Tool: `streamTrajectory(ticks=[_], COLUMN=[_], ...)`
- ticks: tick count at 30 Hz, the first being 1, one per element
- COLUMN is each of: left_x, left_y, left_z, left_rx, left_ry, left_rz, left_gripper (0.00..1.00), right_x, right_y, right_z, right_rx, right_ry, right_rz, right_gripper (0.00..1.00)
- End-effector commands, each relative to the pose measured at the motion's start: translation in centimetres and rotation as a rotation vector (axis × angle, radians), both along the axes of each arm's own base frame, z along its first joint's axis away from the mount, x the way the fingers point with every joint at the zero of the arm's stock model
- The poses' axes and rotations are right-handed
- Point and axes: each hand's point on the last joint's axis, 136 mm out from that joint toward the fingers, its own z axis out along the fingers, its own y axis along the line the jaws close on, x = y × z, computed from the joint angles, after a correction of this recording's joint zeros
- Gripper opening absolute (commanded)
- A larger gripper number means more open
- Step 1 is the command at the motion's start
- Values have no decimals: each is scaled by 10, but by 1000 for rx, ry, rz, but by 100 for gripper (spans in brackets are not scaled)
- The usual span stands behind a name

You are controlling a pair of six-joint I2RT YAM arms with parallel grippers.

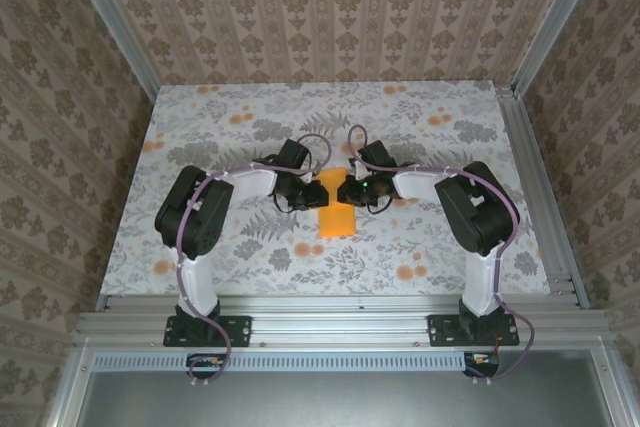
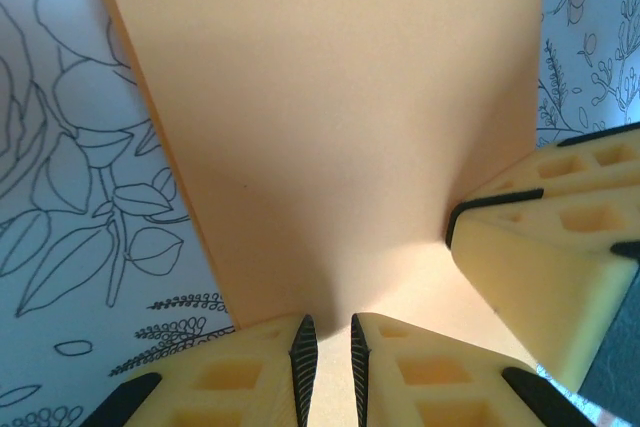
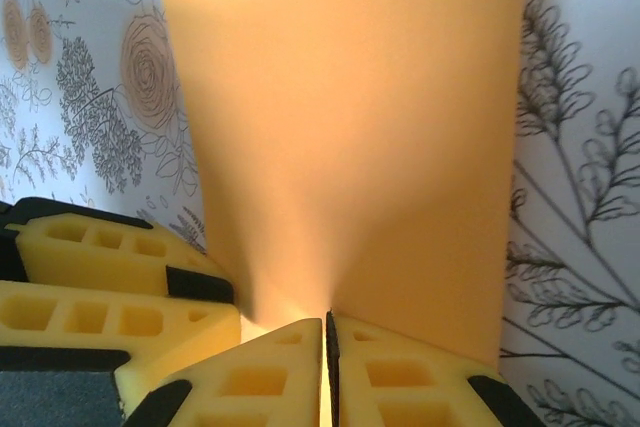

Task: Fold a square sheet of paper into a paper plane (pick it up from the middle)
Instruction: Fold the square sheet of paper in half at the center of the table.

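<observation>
The square sheet of paper (image 1: 337, 220) is bright orange and lies at the middle of the table, its far part under both grippers. My left gripper (image 1: 311, 192) and right gripper (image 1: 349, 190) meet nose to nose over it. In the left wrist view the paper (image 2: 340, 127) rises into a ridge that runs into my left gripper (image 2: 330, 352), whose jaws stand narrowly apart with paper between them; the right fingers (image 2: 555, 247) press in beside it. In the right wrist view my right gripper (image 3: 326, 352) is slightly open at a raised fold of the paper (image 3: 350, 147), with the left fingers (image 3: 110, 282) close by.
The table (image 1: 230, 127) has a grey floral cover with orange flower spots. An aluminium rail (image 1: 340, 312) runs along the near edge by the arm bases. Patterned walls close in the left, right and back sides.
</observation>
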Motion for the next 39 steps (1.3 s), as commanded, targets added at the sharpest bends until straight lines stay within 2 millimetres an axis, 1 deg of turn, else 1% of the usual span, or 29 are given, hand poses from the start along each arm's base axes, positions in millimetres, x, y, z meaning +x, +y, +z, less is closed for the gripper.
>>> streamTrajectory(ticks=[1,7,11,14,19,21,23,30,32,36,39], left_x=[-17,-18,-19,-20,-20,-19,-19,-19,-20,-20,-21], left_y=[23,25,27,28,29,28,28,26,27,27,29], left_z=[-38,-41,-42,-43,-45,-44,-44,-42,-43,-42,-43], left_rx=[149,162,173,181,187,189,192,195,197,203,209], left_ry=[73,77,80,84,87,85,84,82,84,80,81], left_rz=[-9,-12,-16,-20,-22,-25,-24,-31,-32,-32,-32], left_gripper=[23,23,23,23,23,23,23,23,23,23,23], right_x=[-3,-10,-16,-15,-2,3,5,1,-1,-3,-5], right_y=[-10,-21,-29,-29,-9,-2,5,19,19,8,-5], right_z=[-15,-33,-41,-30,4,11,12,4,-1,-14,-28], right_rx=[-27,-70,-84,-66,61,95,111,152,140,56,-32], right_ry=[37,66,82,63,5,-6,-1,32,42,52,66], right_rz=[12,16,15,13,2,1,11,38,46,48,42], right_gripper=[14,14,14,14,13,13,13,13,13,14,14])
